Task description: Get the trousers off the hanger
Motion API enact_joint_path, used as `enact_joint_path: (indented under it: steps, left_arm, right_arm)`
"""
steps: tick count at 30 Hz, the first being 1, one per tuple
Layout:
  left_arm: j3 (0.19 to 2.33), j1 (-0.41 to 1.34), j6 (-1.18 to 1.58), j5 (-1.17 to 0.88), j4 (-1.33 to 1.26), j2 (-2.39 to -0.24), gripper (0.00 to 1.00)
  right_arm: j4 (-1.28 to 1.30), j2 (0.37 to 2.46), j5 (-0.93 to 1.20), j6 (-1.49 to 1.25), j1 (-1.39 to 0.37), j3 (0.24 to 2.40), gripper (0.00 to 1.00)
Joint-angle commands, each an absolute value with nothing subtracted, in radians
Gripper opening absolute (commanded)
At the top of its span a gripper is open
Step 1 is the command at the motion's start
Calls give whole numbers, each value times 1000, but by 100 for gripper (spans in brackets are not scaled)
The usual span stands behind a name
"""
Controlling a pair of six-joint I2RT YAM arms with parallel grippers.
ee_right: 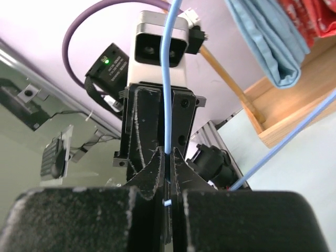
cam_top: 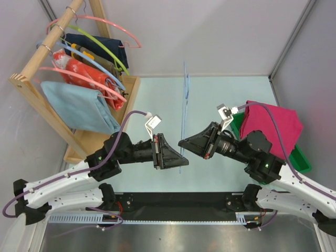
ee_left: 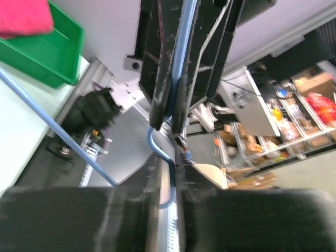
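I have the left gripper and right gripper both clenched on the upright hanger, with the trousers draped on the green tray.

magenta trousers, light-blue hanger, green tray

The top view looked down from high up, far from the hanger. Each wrist view looked from right beside the hanger, one on either side, facing the other. All three views shared the hanger.
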State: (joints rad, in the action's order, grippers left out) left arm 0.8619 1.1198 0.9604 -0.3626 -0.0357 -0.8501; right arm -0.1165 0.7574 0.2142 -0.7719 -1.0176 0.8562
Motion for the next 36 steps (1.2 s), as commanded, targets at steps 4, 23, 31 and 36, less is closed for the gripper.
enact_joint_path:
  steps: [4,23,31,36]
  left_arm:
    - [807,1161,1046,-353,-146,-787,0]
    - [764,1508,977,228,75,-598,0]
    - [698,1537,1046,458,158,-523,0]
    - [802,1536,1195,642,336,-593,0]
  right_arm:
    - [-261,795,368,-848,-1035,819,0]
    - [432,525,-182,-698,-1058,1003,96]
    - [169,629,172,-713,-1103,890,88]
    - [107,706,48,-507,-1316,874,82]
